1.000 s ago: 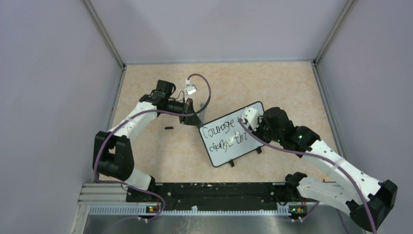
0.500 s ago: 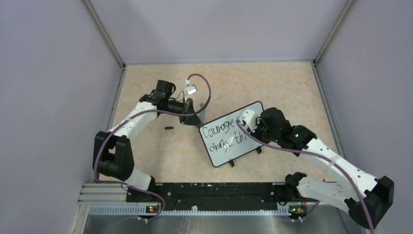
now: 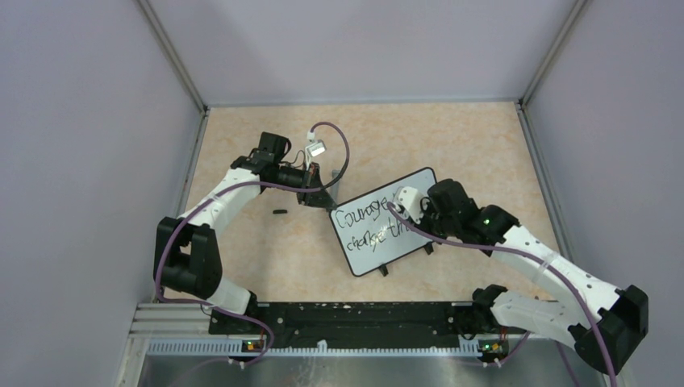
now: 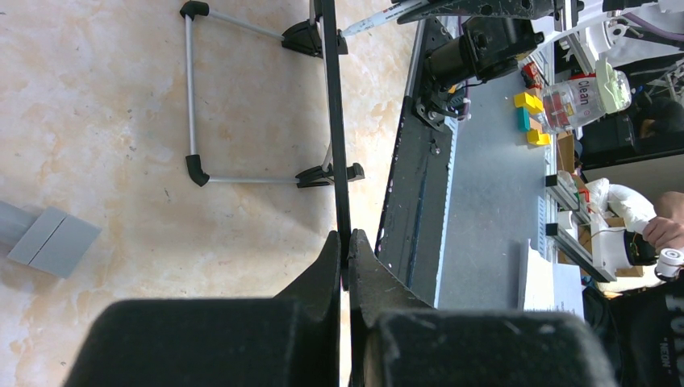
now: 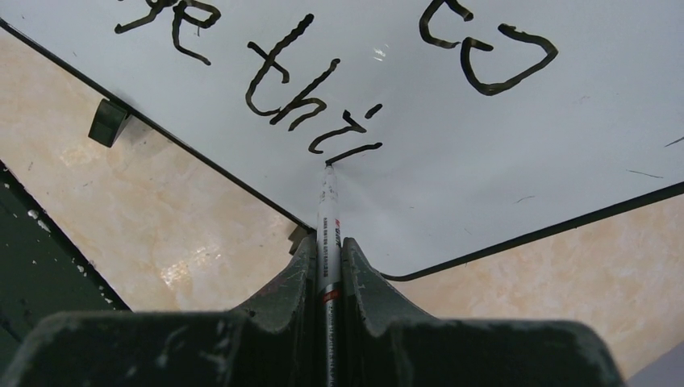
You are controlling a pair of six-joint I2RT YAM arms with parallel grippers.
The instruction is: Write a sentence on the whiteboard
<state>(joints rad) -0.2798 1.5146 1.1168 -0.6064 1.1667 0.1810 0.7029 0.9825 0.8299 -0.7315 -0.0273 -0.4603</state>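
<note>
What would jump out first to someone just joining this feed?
The right gripper holds a marker with its tip on the whiteboard, writing the unfinished sentence at the end of its lower line. At the board's far left corner in the top view, the left gripper is shut on its edge.

The beige marbled tabletop (image 3: 266, 250) carries a white black-rimmed whiteboard (image 3: 375, 254) (propped on small black feet) and a small black piece (image 3: 280, 211) lying near its left side.

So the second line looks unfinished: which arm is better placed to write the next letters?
Right. The right gripper is shut on the slim white marker, tip touching the flat white black-rimmed whiteboard beside the black handwritten sentence. The left gripper is shut on the whiteboard's edge, apparently steadying it.
</note>
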